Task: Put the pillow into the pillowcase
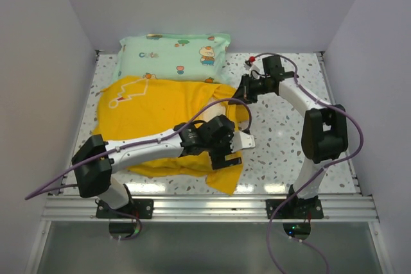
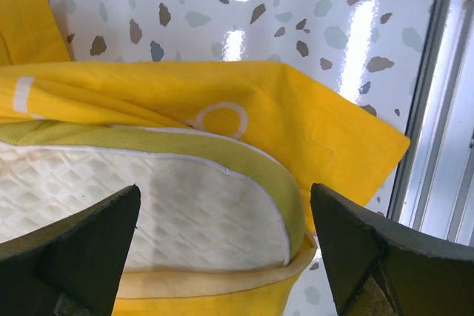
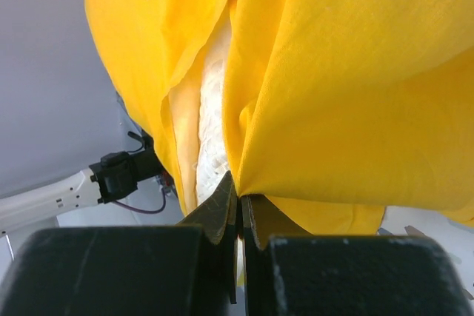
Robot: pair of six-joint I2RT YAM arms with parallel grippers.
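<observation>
**Pillow half in, 1 end waits outside**

At the near edge of the desk (image 1: 282, 133) the metal rail (image 1: 212, 206) carries the 2 arm bases. Just behind it, the left fingers (image 2: 89, 234) hang wide apart and hold nothing. They stand on both sides of the rounded end of the pillow (image 2: 148, 205).

This cream quilted end, with its yellow-green band, lies outside the pillowcase (image 1: 148, 113) on top of a loose yellow flap. The rest of the pillow goes under the upper yellow layer.

Farther back and to the right, the right fingers (image 3: 238, 212) are clenched on the edge of the pillowcase and lift it. In the right wrist view the mouth is a narrow slit, with white pillow showing inside.

The mint-green pillow (image 1: 173, 52) lies at the far wall, touching the case, and has no part in this job.

I judge that the step in hand is to push the exposed end inside. To do it well, the left fingers should come down and take only the pillow, not the flap under it. Otherwise the case will travel with the pillow. The push should go toward the closed far-left side, low along the desk. The right fingers should hold the mouth high and a little tight, so that the band does not catch on the hem.
</observation>
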